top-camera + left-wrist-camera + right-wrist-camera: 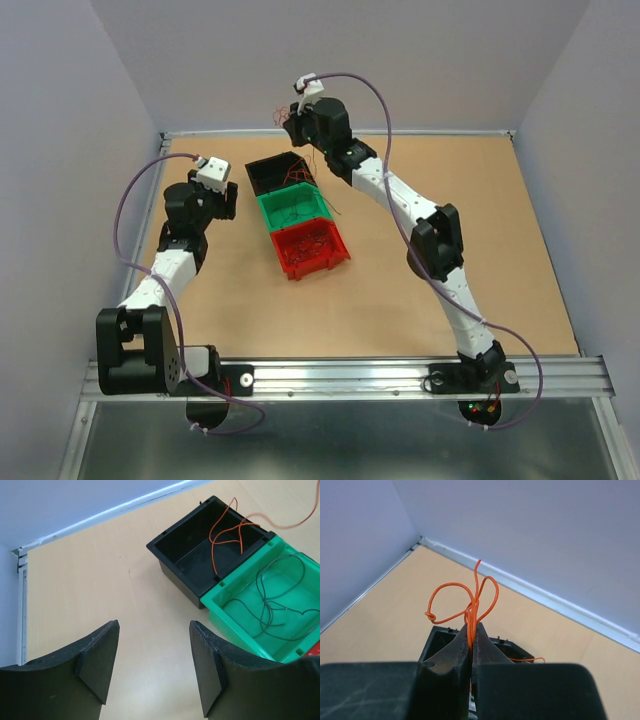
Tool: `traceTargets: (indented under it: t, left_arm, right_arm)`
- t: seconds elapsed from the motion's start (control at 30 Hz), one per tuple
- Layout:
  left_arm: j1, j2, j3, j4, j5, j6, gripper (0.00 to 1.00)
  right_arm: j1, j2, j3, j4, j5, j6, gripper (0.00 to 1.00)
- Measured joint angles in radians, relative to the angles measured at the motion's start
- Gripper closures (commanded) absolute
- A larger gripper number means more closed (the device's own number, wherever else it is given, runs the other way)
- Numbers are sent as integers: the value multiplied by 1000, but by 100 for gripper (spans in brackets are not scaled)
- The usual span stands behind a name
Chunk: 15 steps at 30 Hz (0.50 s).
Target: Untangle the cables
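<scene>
Orange cables [471, 616], hair-thin and springy, are pinched in the right gripper [471, 630]. Its two black wedge-shaped fingers are pressed together with only the strands between them. Above the tips the strands fan into two rounded loops and one straight end, and the left loop carries a small knot at its outer end. Just below the clenched tips lies the black bin [436, 642], a matte, hard-looking box with square corners. One more orange strand trails past its rim to the right of the fingers. The gripper is held up above the bin, not down on the table.

The left gripper [155, 645] stands released, its jaws wide apart and holding nothing. Bare tan table [90, 590], smooth and pale like board, shows in the gap between them. Its fingers [97, 660] are matte black with flat inner pads. Ahead of it and to the right sits the same black bin, with a few thin orange strands [214, 530] looping across its inside and over its far rim. Touching that bin, farther right of the jaws, is the green bin [220, 605], glossy plastic, with dark cables [263, 602] coiled loosely on its floor. In the overhead view a red bin [300, 265] ends the row on the near side, with fine red cables [312, 243] heaped inside.
</scene>
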Motion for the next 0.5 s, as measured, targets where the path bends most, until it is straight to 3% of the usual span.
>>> traceTargets:
  t: [0.5]
  left_arm:
    - [29,0,0,26,43,-21,31]
  right_arm:
    - [0,164,-39,114,-360,100,100]
